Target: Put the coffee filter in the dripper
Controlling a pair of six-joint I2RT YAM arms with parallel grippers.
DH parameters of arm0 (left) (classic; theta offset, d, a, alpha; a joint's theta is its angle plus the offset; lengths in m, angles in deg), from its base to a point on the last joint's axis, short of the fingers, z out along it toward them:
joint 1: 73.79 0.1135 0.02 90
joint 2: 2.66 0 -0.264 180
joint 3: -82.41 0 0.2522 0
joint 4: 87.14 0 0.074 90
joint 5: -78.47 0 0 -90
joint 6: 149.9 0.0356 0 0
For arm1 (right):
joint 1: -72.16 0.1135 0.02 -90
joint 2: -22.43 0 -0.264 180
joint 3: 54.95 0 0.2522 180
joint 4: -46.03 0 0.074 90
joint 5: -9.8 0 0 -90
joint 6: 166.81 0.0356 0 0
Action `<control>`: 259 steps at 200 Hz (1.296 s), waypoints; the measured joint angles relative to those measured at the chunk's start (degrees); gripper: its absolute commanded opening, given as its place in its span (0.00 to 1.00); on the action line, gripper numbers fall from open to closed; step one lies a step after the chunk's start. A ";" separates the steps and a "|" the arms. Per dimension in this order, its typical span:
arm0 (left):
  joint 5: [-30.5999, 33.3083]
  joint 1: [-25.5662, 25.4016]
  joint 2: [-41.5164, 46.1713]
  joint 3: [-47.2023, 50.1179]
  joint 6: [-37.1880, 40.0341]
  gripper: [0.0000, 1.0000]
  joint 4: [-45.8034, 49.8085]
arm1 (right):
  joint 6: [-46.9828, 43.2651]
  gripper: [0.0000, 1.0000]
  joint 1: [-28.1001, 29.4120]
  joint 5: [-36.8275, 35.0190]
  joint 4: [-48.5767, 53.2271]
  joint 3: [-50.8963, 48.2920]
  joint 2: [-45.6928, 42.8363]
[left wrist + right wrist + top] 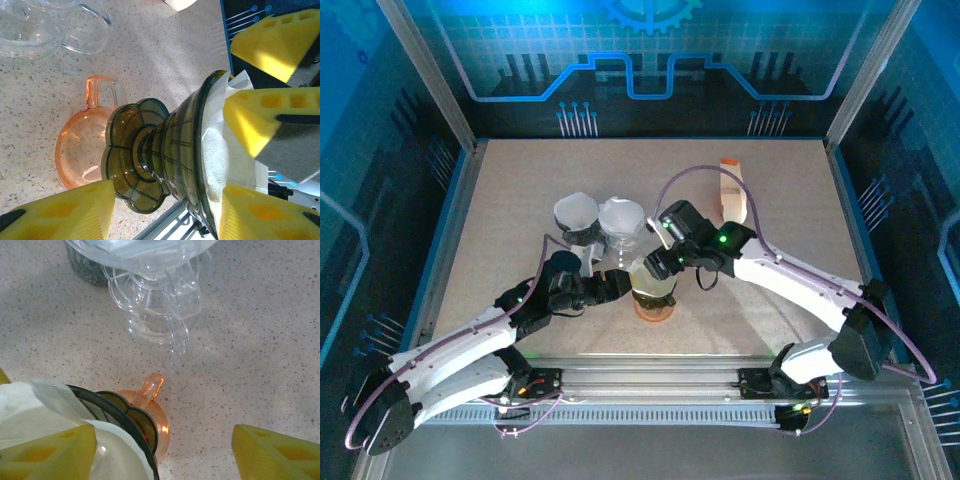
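In the top view, the left gripper (613,288) reaches in from the lower left to the middle of the speckled beige table (520,230). It is part open beside the dark olive-green glass dripper (150,150) with a flower-shaped foot. In the left wrist view the gripper's yellow fingers (65,212) sit at either end of the dripper along the bottom edge.

The dripper is upright, above the orange transparent glass cup (75,150), whose handle points to the top of that frame. I cannot tell whether foot and cup touch.

The white paper coffee filter (217,150) is already inside the dripper's bowl, and its crumpled edge rises past the rim.

The right gripper (164,440) comes from the right with its jaws wide apart. One yellow finger lies on the filter at the lower left of its own view, and the other hangs over bare table at the lower right.

Clear glass vessels (150,305) stand near the top of that view. A white packet with an orange top (730,190) lies in the upper right of the top view, well apart.
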 measured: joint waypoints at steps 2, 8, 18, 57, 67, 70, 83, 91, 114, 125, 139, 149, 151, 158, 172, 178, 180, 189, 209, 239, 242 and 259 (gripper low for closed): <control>0.00 0.02 0.00 0.02 0.00 0.55 0.00 | -0.02 0.72 0.00 0.00 0.07 0.00 0.15; 0.00 0.02 0.00 0.02 0.00 0.55 0.00 | -0.02 0.72 0.00 -0.02 0.15 0.00 0.42; 0.00 0.02 0.00 0.00 0.00 0.55 0.00 | -0.02 0.72 0.00 -0.17 0.26 0.00 0.81; 0.00 0.02 0.00 0.02 0.02 0.55 0.00 | 0.00 0.73 0.00 -1.29 0.31 0.04 1.01; -0.02 0.00 0.00 0.02 0.02 0.55 0.00 | 0.00 0.73 0.00 -1.46 0.33 0.04 0.98; 0.00 0.02 0.00 0.02 0.02 0.55 0.00 | 0.00 0.73 0.00 -1.53 0.33 0.04 0.98; 0.00 0.02 0.00 0.02 0.02 0.55 0.00 | 0.04 0.73 0.00 -1.57 0.33 0.04 0.87; -0.02 0.02 0.00 0.02 0.02 0.55 0.00 | 0.24 0.73 0.02 -1.73 0.31 0.02 0.59; -0.02 0.02 0.00 0.02 0.02 0.55 -0.02 | 0.94 0.74 0.44 -2.60 -0.17 -1.07 -2.08; -0.02 0.02 0.00 0.02 0.02 0.55 -0.02 | 1.36 0.74 0.96 -2.91 -0.42 -2.10 -3.87; -0.02 0.02 0.00 0.00 0.02 0.55 -0.02 | 1.88 0.74 1.88 -3.23 -0.39 -3.17 -5.64; -0.02 0.00 0.00 0.02 0.02 0.55 -0.02 | 2.21 0.74 2.47 -3.45 -0.39 -3.78 -6.29; -0.02 0.02 0.00 0.00 0.02 0.55 -0.02 | 2.23 0.74 2.60 -3.50 -0.44 -3.87 -6.38; -0.02 0.02 0.00 0.02 0.02 0.55 -0.02 | 2.58 0.74 3.08 -3.89 -0.70 -4.50 -6.71; -0.02 0.02 0.00 0.02 0.02 0.55 -0.02 | 3.19 0.74 3.76 -4.39 -0.87 -6.05 -7.32; -0.02 0.02 0.00 0.02 0.02 0.55 -0.02 | 3.50 0.74 3.91 -4.50 -0.92 -6.75 -7.56; -0.02 0.02 0.00 0.02 0.02 0.55 -0.02 | 3.56 0.74 3.96 -4.57 -0.96 -7.04 -7.67; -0.02 0.02 0.00 0.02 0.02 0.55 -0.02 | 3.93 0.74 4.15 -4.70 -0.94 -8.02 -8.11; -0.02 0.02 0.00 0.00 0.02 0.55 -0.02 | 4.70 0.74 4.20 -4.85 -0.74 -9.09 -8.94; 0.00 0.02 0.00 0.02 0.00 0.55 -0.02 | 5.18 0.74 4.85 -5.77 -1.49 -9.14 -10.95; -0.02 0.02 0.00 0.02 0.02 0.55 -0.02 | 5.18 0.74 5.01 -5.77 -1.77 -9.25 -11.34; 0.00 0.02 0.02 0.02 0.00 0.55 0.00 | 4.94 0.74 5.97 -4.83 -3.41 -10.14 -14.19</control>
